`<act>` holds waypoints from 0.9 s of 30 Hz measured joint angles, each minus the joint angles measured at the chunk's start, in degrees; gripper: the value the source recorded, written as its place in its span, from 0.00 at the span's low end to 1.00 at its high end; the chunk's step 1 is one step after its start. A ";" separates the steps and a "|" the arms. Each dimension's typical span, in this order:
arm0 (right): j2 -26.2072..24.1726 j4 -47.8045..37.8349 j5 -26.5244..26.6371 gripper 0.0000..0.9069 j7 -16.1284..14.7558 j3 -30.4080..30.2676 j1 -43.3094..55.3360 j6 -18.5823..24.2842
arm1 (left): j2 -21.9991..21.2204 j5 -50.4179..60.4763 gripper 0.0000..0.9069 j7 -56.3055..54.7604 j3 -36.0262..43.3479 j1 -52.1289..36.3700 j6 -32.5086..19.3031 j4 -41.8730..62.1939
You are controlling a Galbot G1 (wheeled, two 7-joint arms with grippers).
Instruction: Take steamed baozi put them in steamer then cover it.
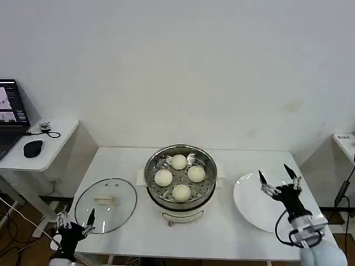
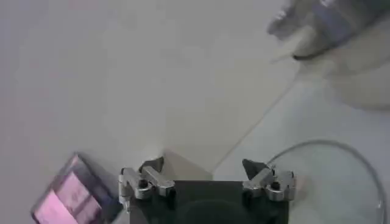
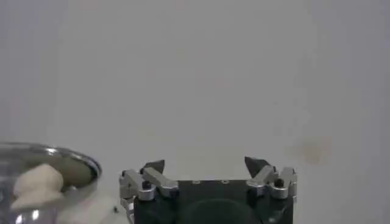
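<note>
While its fingers stand wide apart and hold nothing, the right gripper (image 1: 276, 175) hovers over the white plate (image 1: 248, 202). Across the table, the left gripper (image 1: 77, 220), also spread and bare, sits beside the glass lid (image 1: 106, 204). Four buns (image 1: 178, 162) rest inside the uncovered steamer (image 1: 180, 178).

The steamer (image 1: 180, 176) is shiny stainless steel; the baozi (image 1: 178, 162) look smooth and matt; the lid (image 1: 105, 204) is clear glass; the tabletop (image 1: 222, 233) is smooth white.
</note>
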 measured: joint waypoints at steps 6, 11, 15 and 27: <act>2.66 1.35 -0.69 1.00 0.17 1.93 -3.91 1.13 | 2.41 7.83 1.00 0.16 1.46 -2.47 -0.47 3.09; 4.38 2.40 -0.94 1.00 0.34 3.38 -6.45 1.62 | 4.38 12.03 1.00 0.47 3.02 -5.69 -0.57 6.81; 5.31 3.21 -0.92 1.00 0.36 3.98 -7.95 1.74 | 5.76 14.39 1.00 0.87 4.65 -8.41 -0.46 10.08; 7.23 4.56 -1.51 1.00 0.27 4.68 -10.45 1.99 | 8.93 17.33 1.00 0.64 8.28 -16.20 -1.08 19.04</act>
